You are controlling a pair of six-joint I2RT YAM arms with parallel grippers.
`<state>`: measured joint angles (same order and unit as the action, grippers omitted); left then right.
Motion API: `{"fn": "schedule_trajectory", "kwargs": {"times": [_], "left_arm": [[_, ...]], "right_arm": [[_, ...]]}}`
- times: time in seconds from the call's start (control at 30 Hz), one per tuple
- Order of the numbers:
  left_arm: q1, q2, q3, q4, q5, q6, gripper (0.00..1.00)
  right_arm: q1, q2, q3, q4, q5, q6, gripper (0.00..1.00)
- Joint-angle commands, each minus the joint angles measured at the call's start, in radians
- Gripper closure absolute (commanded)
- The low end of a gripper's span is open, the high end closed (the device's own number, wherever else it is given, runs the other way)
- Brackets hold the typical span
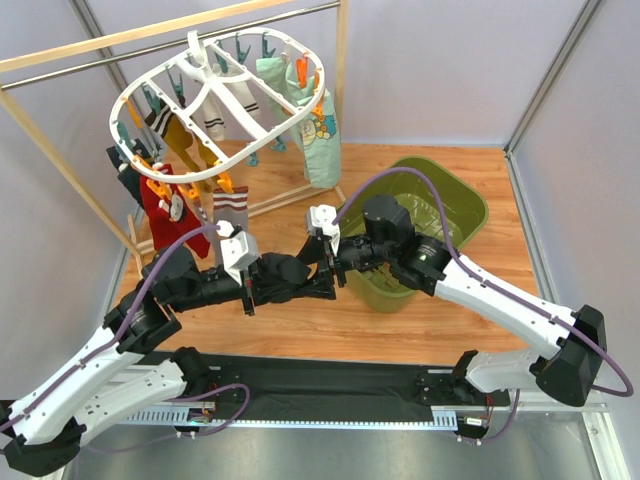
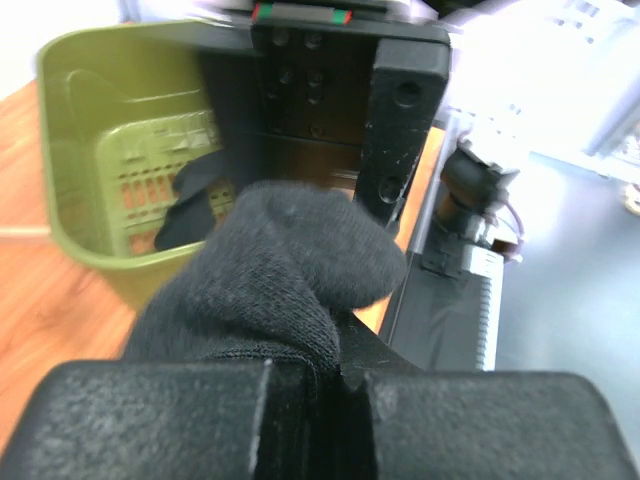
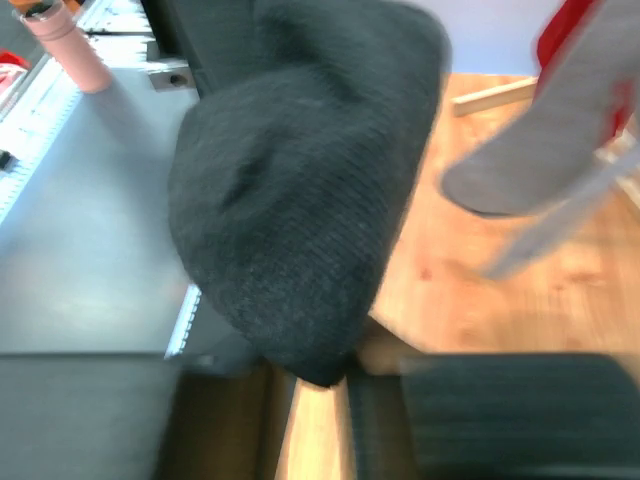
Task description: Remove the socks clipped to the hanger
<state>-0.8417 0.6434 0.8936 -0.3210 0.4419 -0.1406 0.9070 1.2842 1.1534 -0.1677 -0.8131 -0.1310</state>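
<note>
Dk grey sock (image 2: 270, 270) bunched, off hanger (image 1: 210, 78); red sock (image 1: 160, 205), mustard sock (image 1: 182, 138), mint sock (image 1: 320, 145) clipped to it.

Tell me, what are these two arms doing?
They are taking socks off the white hanger. The left gripper is clamped on a dark sock near the green basket. The right gripper is at the sock's other end; whether it grips is unclear. Other socks, such as a red sock, hang from the clips.

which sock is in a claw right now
The dark grey sock, pinched in the left claw; the coloured socks hang clipped to the white hanger.
</note>
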Motion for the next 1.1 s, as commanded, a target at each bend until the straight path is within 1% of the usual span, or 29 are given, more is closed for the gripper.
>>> {"fn": "schedule_trajectory", "kwargs": {"times": [0.0, 0.03, 0.07, 0.1, 0.17, 0.2, 0.23, 0.27, 0.3, 0.33, 0.37, 0.4, 0.43, 0.47, 0.5, 0.53, 0.57, 0.63, 0.67, 0.7, 0.73, 0.8, 0.83, 0.87, 0.93, 0.97, 1.03, 1.07], "left_arm": [[-0.002, -0.011, 0.057, 0.020, 0.026, -0.007, 0.94], [-0.002, -0.011, 0.065, 0.011, 0.020, -0.004, 0.91], [-0.002, -0.010, 0.070, 0.007, 0.017, -0.001, 0.87], [-0.002, -0.008, 0.077, -0.004, 0.008, 0.002, 0.77], [-0.002, -0.008, 0.087, -0.015, -0.031, 0.009, 0.66], [-0.002, -0.010, 0.091, -0.024, -0.054, 0.009, 0.52], [-0.002, -0.016, 0.096, -0.032, -0.110, 0.010, 0.47], [-0.002, -0.021, 0.097, -0.041, -0.133, 0.024, 0.40], [-0.002, -0.027, 0.099, -0.046, -0.156, 0.032, 0.38], [-0.002, -0.042, 0.099, -0.064, -0.182, 0.039, 0.37], [-0.002, -0.050, 0.099, -0.072, -0.242, 0.045, 0.36], [-0.002, -0.057, 0.099, -0.084, -0.271, 0.058, 0.33], [-0.002, -0.079, 0.090, -0.089, -0.308, 0.064, 0.32], [-0.002, -0.088, 0.085, -0.095, -0.394, 0.068, 0.31], [-0.002, -0.099, 0.079, -0.099, -0.432, 0.073, 0.31], [-0.002, -0.120, 0.061, -0.104, -0.477, 0.082, 0.31], [-0.003, -0.134, 0.050, -0.104, -0.564, 0.082, 0.31], [-0.002, -0.155, 0.022, -0.099, -0.641, 0.076, 0.31], [-0.002, -0.175, 0.013, -0.093, -0.698, 0.081, 0.31], [-0.002, -0.183, 0.005, -0.089, -0.727, 0.079, 0.31], [-0.002, -0.191, -0.008, -0.076, -0.758, 0.076, 0.31], [-0.002, -0.200, -0.008, -0.082, -0.810, 0.072, 0.31], [-0.002, -0.203, -0.004, -0.084, -0.822, 0.070, 0.31], [-0.002, -0.205, -0.005, -0.087, -0.839, 0.072, 0.31], [-0.002, -0.208, -0.007, -0.090, -0.851, 0.076, 0.31], [-0.002, -0.205, -0.010, -0.092, -0.858, 0.076, 0.31], [-0.002, -0.203, -0.005, -0.095, -0.865, 0.075, 0.31], [-0.002, -0.203, -0.005, -0.096, -0.868, 0.075, 0.31]], "right_arm": [[0.004, -0.013, -0.020, 0.095, 0.015, 0.031, 0.87], [0.003, -0.019, -0.036, 0.121, 0.023, 0.047, 1.00], [0.004, -0.025, -0.049, 0.135, 0.031, 0.054, 1.00], [0.003, -0.040, -0.060, 0.146, 0.035, 0.062, 1.00], [0.001, -0.054, -0.086, 0.171, 0.064, 0.100, 1.00], [0.000, -0.066, -0.090, 0.187, 0.118, 0.116, 1.00], [-0.003, -0.068, -0.087, 0.171, 0.152, 0.125, 1.00], [-0.022, -0.066, -0.072, 0.124, 0.184, 0.164, 1.00], [-0.034, -0.066, -0.061, 0.099, 0.216, 0.175, 1.00], [-0.049, -0.063, -0.054, 0.073, 0.295, 0.194, 1.00], [-0.095, -0.063, -0.044, 0.021, 0.345, 0.214, 1.00], [-0.124, -0.062, -0.020, -0.011, 0.439, 0.273, 1.00], [-0.157, -0.065, -0.008, -0.054, 0.495, 0.306, 1.00], [-0.192, -0.069, 0.003, -0.140, 0.552, 0.342, 1.00], [-0.270, -0.081, 0.005, -0.177, 0.592, 0.382, 1.00], [-0.307, -0.106, -0.001, -0.209, 0.635, 0.425, 1.00], [-0.368, -0.120, -0.001, -0.277, 0.658, 0.436, 1.00], [-0.396, -0.137, 0.002, -0.346, 0.805, 0.423, 1.00], [-0.414, -0.137, 0.005, -0.412, 0.874, 0.419, 1.00], [-0.421, -0.131, 0.008, -0.440, 0.926, 0.418, 1.00], [-0.428, -0.122, 0.009, -0.467, 1.013, 0.421, 1.00], [-0.436, -0.092, -0.001, -0.515, 1.052, 0.430, 0.99], [-0.435, -0.082, -0.004, -0.523, 1.072, 0.435, 0.95], [-0.434, -0.071, -0.003, -0.545, 1.081, 0.444, 0.83], [-0.434, -0.031, 0.015, -0.593, 1.123, 0.447, 0.65], [-0.436, -0.019, 0.044, -0.614, 1.144, 0.450, 0.51], [-0.430, -0.011, 0.077, -0.641, 1.183, 0.452, 0.43], [-0.424, -0.016, 0.086, -0.641, 1.184, 0.446, 0.37]]}}
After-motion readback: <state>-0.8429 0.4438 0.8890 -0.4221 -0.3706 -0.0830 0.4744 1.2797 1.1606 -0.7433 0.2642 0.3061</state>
